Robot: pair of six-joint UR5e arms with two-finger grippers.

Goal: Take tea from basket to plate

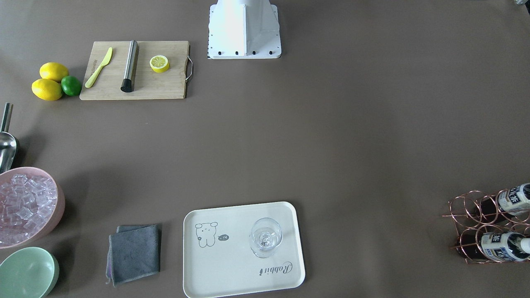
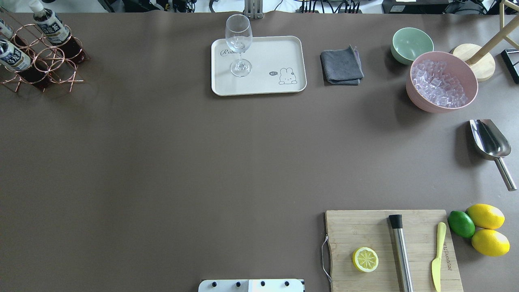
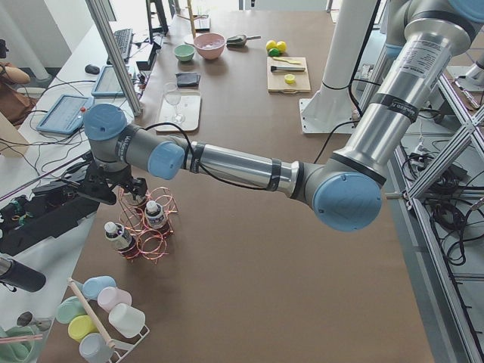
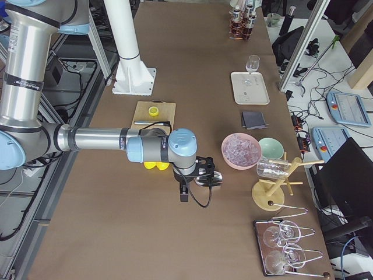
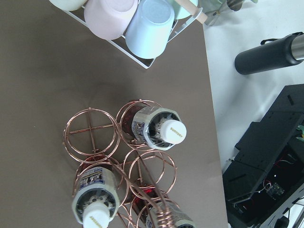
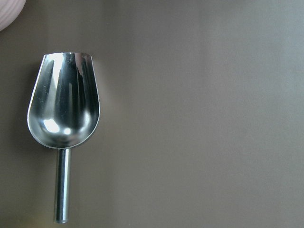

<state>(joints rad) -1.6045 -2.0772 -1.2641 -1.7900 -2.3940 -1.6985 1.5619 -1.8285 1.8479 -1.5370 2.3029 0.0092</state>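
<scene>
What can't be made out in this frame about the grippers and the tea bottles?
Left gripper: shows only in the exterior left view, small and dark above the rose-gold wire basket; open, though hard to make out.
Right gripper: only in exterior right view, over the steel scoop; open too.
Clear plastic bottles of dark tea: basket cut by edges in overhead and front-facing views; count uncertain.

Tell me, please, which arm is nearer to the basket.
Left. The left pincer hangs just over the basket; the right pincer is far off, above the scoop.
</scene>
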